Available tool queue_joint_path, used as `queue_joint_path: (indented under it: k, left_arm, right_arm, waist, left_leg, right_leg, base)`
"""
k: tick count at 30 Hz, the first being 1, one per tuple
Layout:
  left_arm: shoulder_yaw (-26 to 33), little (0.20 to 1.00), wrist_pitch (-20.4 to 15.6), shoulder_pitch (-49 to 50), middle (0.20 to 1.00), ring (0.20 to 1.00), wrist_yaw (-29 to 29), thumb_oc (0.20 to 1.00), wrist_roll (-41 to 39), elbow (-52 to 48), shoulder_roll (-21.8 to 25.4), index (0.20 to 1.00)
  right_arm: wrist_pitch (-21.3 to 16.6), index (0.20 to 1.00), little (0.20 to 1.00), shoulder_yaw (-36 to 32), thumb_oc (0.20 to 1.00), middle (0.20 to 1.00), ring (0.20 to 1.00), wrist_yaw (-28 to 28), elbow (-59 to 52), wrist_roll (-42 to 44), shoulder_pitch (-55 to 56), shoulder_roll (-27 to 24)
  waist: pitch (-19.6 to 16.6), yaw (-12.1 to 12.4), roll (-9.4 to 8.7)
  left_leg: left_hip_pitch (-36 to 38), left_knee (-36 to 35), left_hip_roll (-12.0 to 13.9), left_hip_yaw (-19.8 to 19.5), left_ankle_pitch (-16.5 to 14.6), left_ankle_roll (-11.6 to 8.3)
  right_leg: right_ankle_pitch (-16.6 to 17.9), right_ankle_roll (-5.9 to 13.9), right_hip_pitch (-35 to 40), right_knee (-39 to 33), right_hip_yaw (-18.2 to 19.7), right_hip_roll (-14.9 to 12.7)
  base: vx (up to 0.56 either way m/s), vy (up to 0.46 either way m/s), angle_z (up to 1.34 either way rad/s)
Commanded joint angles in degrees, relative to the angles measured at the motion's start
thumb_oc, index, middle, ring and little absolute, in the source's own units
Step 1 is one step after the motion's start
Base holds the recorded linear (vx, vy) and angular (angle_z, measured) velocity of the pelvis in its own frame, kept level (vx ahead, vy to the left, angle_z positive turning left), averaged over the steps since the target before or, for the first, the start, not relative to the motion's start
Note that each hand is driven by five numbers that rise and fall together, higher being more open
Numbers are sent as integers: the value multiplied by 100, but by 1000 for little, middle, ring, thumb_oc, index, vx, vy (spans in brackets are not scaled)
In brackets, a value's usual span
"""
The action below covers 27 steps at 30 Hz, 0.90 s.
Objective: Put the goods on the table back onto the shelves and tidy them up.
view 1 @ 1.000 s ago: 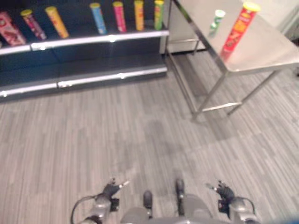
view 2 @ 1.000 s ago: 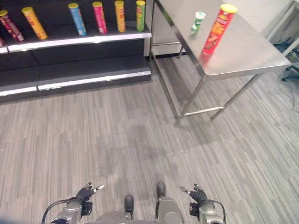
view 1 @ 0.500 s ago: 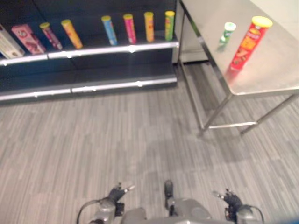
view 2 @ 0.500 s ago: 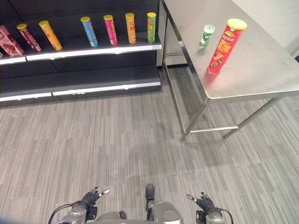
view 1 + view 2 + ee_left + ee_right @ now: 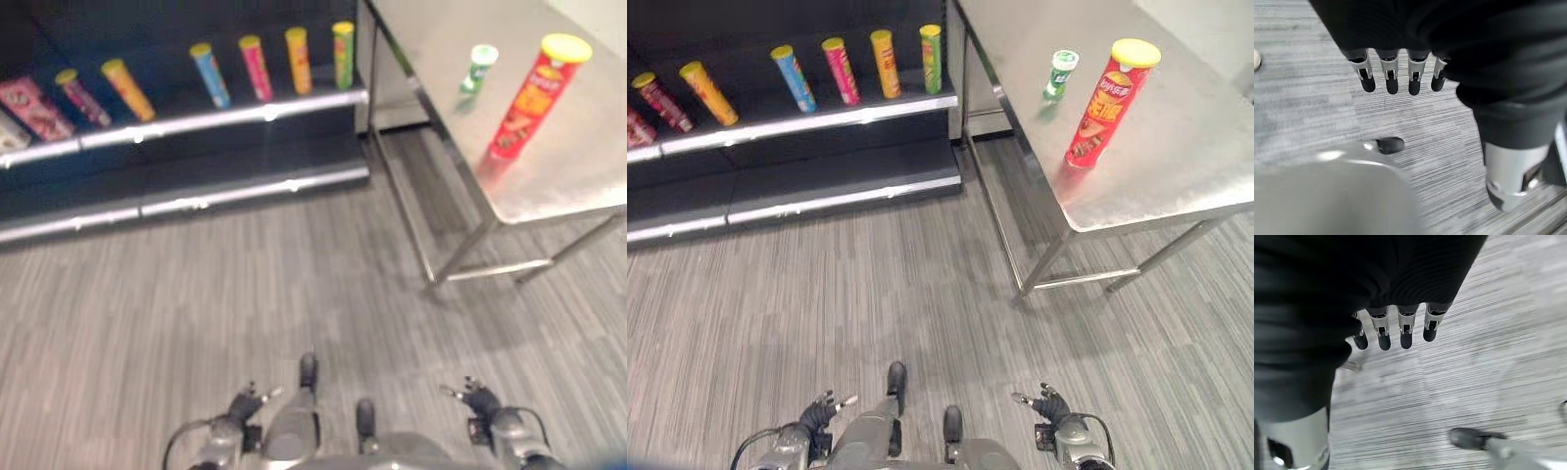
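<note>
A tall red crisp tube with a yellow lid (image 5: 1102, 102) stands on the steel table (image 5: 1176, 166) at the right. Behind it stands a small green and white bottle (image 5: 1058, 74). Both hands hang low at the bottom of the eye views, far from the table. My left hand (image 5: 818, 416) is open and holds nothing; its straight fingers (image 5: 1391, 73) hang over the floor. My right hand (image 5: 1048, 403) is open too, with relaxed fingers (image 5: 1405, 330) above bare floor.
A dark shelf unit (image 5: 813, 122) runs along the back left. On its upper board stand several crisp tubes: green (image 5: 932, 59), yellow (image 5: 884, 63), pink (image 5: 840, 70), blue (image 5: 794, 78), orange (image 5: 707, 93). Grey striped floor (image 5: 872, 284) lies between me and both.
The whole picture has shifted between frames, so the camera has moved. Both hands stay low and open. Tubes, bottle and shelf goods keep their places.
</note>
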Motion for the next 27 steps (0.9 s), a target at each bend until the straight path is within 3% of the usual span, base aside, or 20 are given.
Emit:
queue_joint_path:
  k: [1,3,5,7,9,13,17,21,27]
  left_arm:
    - [67,1000,-140,-174,1000,1000,85,1000,-75,-191,257,1000]
    - [93,1000,-144,-232,1000,1000,94,1000,-40,-209,364,1000]
    - [79,1000,-162,-281,1000,1000,80,1000,-21,-201,434,1000]
    - [55,1000,-148,-375,1000,1000,66,1000,-26,-217,523,1000]
    - [68,1000,-140,-487,1000,1000,71,1000,-87,-209,554,1000]
    - [22,1000,-137,-544,1000,1000,44,1000,-92,-181,515,1000]
    - [10,1000,-138,-541,1000,1000,38,1000,-79,-153,489,1000]
    - [-1,1000,-131,-515,1000,1000,35,1000,-27,-56,465,1000]
    - [8,1000,-108,-381,1000,1000,54,1000,29,4,328,1000]
  right_arm:
    - [-41,1000,1000,36,1000,1000,1000,63,-355,-70,-4,97]
    - [-23,1000,1000,11,1000,1000,1000,52,-455,11,-21,113]
    - [-37,1000,1000,-45,1000,1000,1000,48,-524,102,-11,99]
    - [-53,1000,1000,-83,1000,1000,1000,46,-552,189,1,77]
    - [-87,1000,1000,-142,1000,1000,1000,-6,-480,308,20,52]
    - [-107,1000,1000,-189,1000,1000,1000,-30,-340,387,71,36]
    - [-110,1000,1000,-209,1000,1000,1000,-44,-281,444,150,10]
    - [-112,1000,1000,-229,1000,1000,1000,-30,-325,475,158,-19]
    - [-89,1000,1000,-296,1000,1000,1000,-9,-238,527,140,-69]
  waist:
    - [40,128,-549]
    - [86,88,-618]
    - [113,-1,-634]
    - [134,-157,-594]
    - [243,-395,-556]
    - [369,-551,-578]
    - [439,-628,-647]
    - [447,-639,-692]
    - [262,-651,-551]
  left_leg:
    - [-57,742,-306,126,-769,363]
    - [95,757,-347,225,-908,464]
    - [231,726,-354,285,-1016,527]
    - [357,693,-397,252,-1142,598]
    - [645,712,-533,87,-1315,669]
    - [871,874,-720,-193,-1505,703]
    - [1068,1025,-854,-539,-1717,703]
    - [1191,1006,-874,-639,-1800,702]
    - [1419,881,-658,-682,-1787,562]
  right_leg:
    - [-82,1552,4,1095,128,-1629]
    - [424,1604,-221,1326,215,-1737]
    - [592,1547,-504,1312,236,-1664]
    - [397,1514,-825,1164,222,-1412]
    - [215,1481,-1357,961,316,-890]
    - [245,1505,-1516,757,369,-667]
    - [348,1481,-1644,701,345,-605]
    - [385,1445,-1664,731,197,-652]
    - [318,1250,-1510,922,94,-702]
  base:
    - [238,142,-62]
    - [226,121,-70]
    - [223,133,-20]
    - [255,162,-11]
    - [273,161,6]
    - [164,38,40]
    - [186,-52,70]
    - [111,-93,37]
    - [115,-105,20]
